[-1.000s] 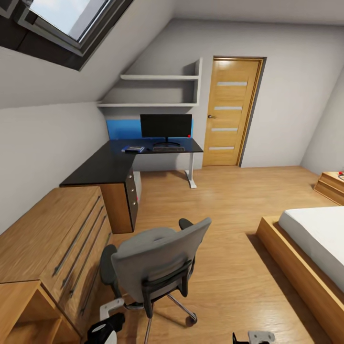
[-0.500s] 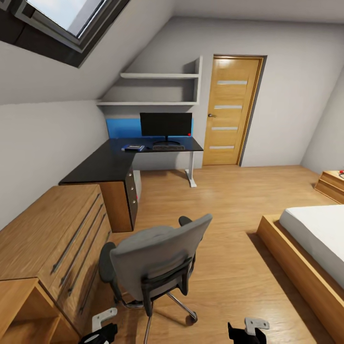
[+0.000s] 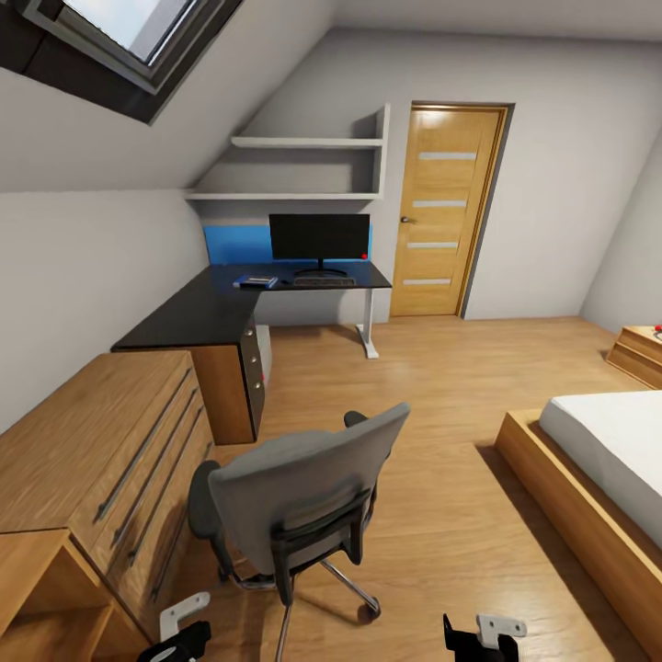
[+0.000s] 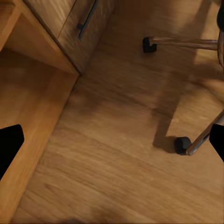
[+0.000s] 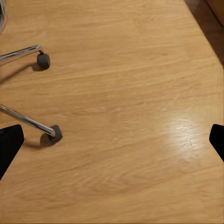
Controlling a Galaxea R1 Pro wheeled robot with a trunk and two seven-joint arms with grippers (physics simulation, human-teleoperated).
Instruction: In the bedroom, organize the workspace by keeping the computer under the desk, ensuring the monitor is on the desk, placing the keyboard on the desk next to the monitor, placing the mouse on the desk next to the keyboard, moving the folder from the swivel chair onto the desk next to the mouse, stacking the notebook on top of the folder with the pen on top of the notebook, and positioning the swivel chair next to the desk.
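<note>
The grey swivel chair (image 3: pixel 294 492) stands on the floor with its back toward me, well short of the black-topped desk (image 3: pixel 207 313). On the desk are the monitor (image 3: pixel 319 237) and, in front of it, the keyboard (image 3: pixel 324 283). Left of them lies the blue folder (image 3: pixel 256 284) with a dark notebook on it. Mouse and pen are too small to make out. The pale computer (image 3: pixel 265 354) sits under the desk. My left gripper (image 4: pixel 112 142) and right gripper (image 5: pixel 112 142) hang open and empty over bare floor, either side of the chair's chrome legs (image 4: pixel 184 43).
A light wood chest (image 3: pixel 110 450) with long steel handles lines the left wall beside the chair. A bed (image 3: pixel 598 469) in a wood frame fills the right. An oak door (image 3: pixel 448 211) stands shut past the desk. Open floor lies between chair and desk.
The whole view has shifted a little, so the camera has moved. My left gripper has dropped lower and leftward in the head view. The chair and the desk items keep their places.
</note>
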